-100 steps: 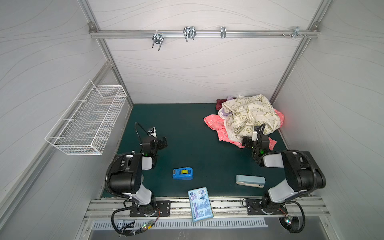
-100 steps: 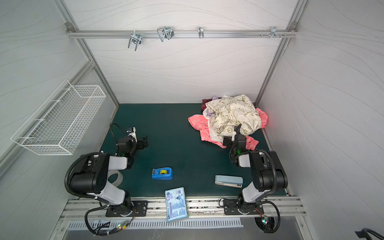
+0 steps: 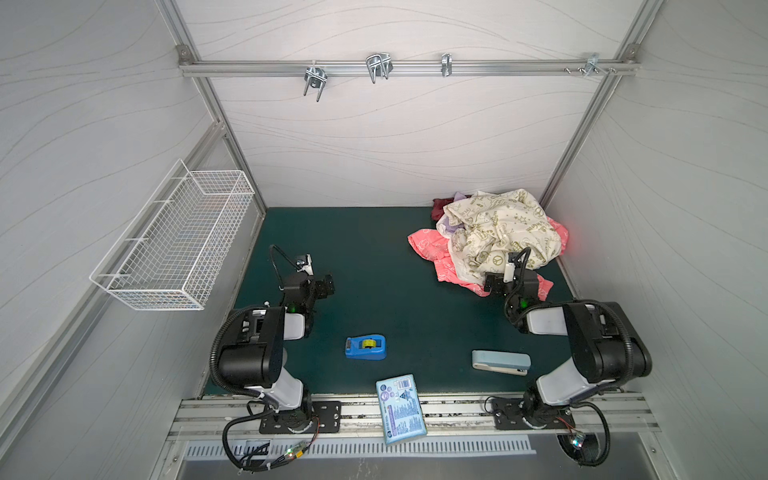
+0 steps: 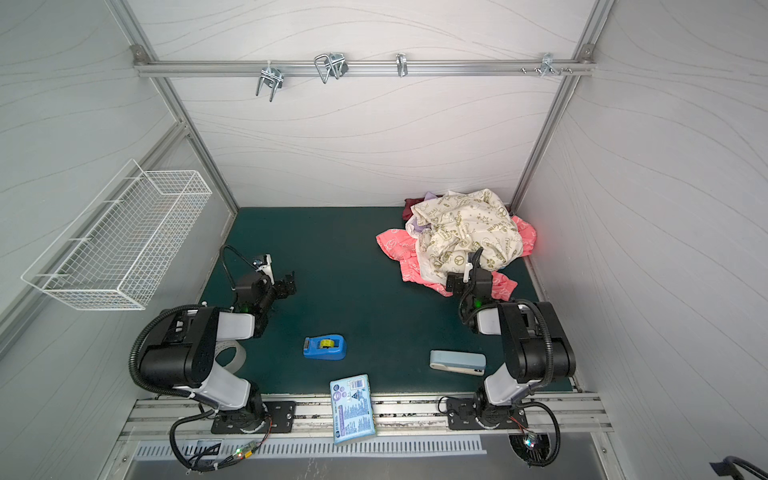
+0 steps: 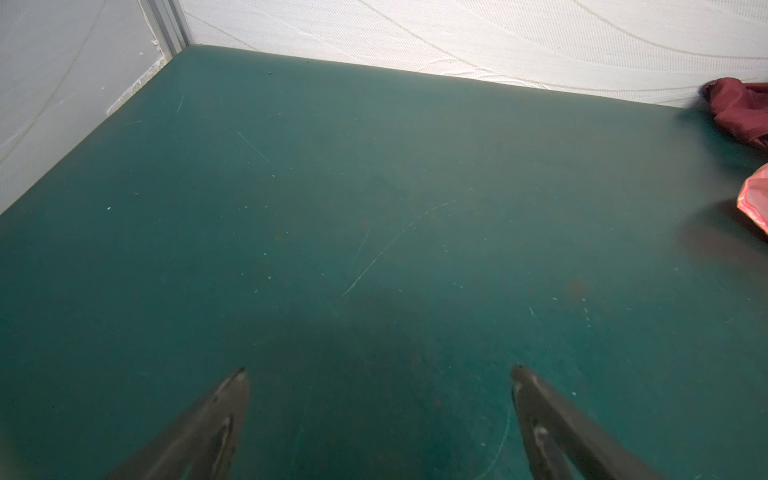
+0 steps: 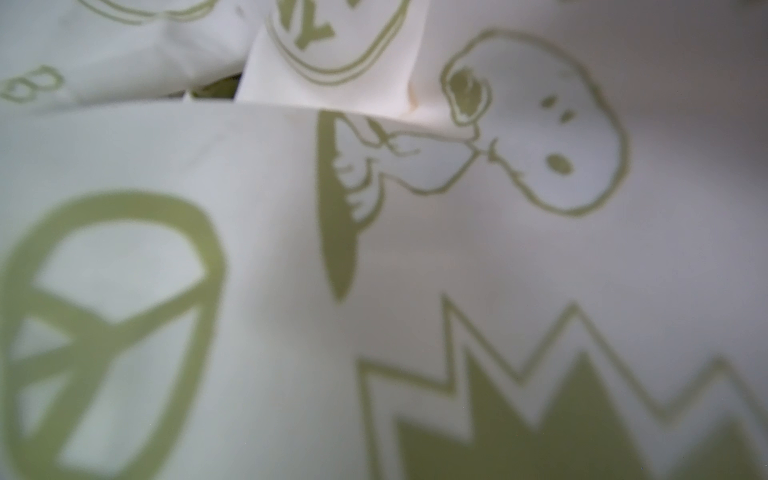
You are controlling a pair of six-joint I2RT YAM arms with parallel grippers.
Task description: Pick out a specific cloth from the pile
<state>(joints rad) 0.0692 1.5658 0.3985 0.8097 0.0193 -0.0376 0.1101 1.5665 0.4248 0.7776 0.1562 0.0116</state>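
Beneath crumpled cream cloth [image 3: 498, 232], thin coral-pink cloth [image 3: 428, 245], right gripper [image 3: 493, 284] wide, left gripper [image 5: 378, 369] wide.

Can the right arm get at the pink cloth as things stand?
Likely yes: the right tool is at the near edge of the pile, where the pink cloth lies uncovered on both sides of it. The cream cloth covers only its middle.

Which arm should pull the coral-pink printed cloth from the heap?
Right: right gripper is at the near edge of the mixed fabric heap, close to the coral-pink printed cloth; left gripper sits open above bare green mat.
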